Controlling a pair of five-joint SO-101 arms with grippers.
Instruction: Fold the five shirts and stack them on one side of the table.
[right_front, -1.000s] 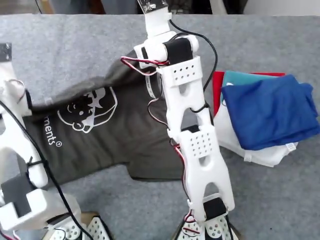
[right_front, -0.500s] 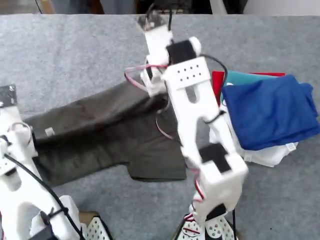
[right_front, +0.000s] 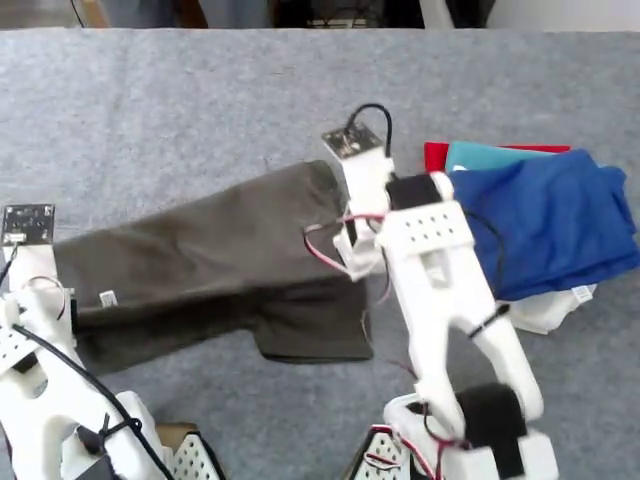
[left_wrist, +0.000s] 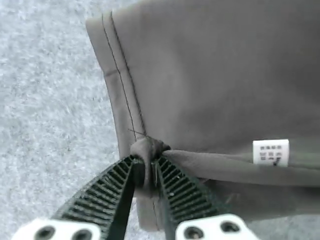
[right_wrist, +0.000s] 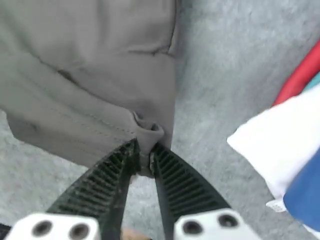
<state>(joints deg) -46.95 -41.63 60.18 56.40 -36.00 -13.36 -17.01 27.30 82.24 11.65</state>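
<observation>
A dark grey shirt (right_front: 210, 265) lies folded lengthwise across the table's middle, its print hidden inside. My left gripper (left_wrist: 147, 167) is shut on a pinch of the shirt (left_wrist: 215, 90) at its left end, near a white label (left_wrist: 270, 152). My right gripper (right_wrist: 144, 150) is shut on the shirt's (right_wrist: 90, 75) right edge. In the high view the right arm (right_front: 420, 250) stands over that edge and the left arm (right_front: 30, 300) at the far left. A stack of folded shirts lies at the right, blue shirt (right_front: 545, 220) on top.
The stack also shows a red shirt (right_front: 436, 157), a teal shirt (right_front: 480, 153) and a white shirt (right_front: 540, 310) under the blue one. The white shirt (right_wrist: 272, 145) lies close to my right gripper. The grey table (right_front: 150, 100) stretches beyond the shirt.
Both grippers have drawn the far edge of the dark shirt toward the near side, folding it over so the white print is covered. The right arm has pulled back from the far side.
</observation>
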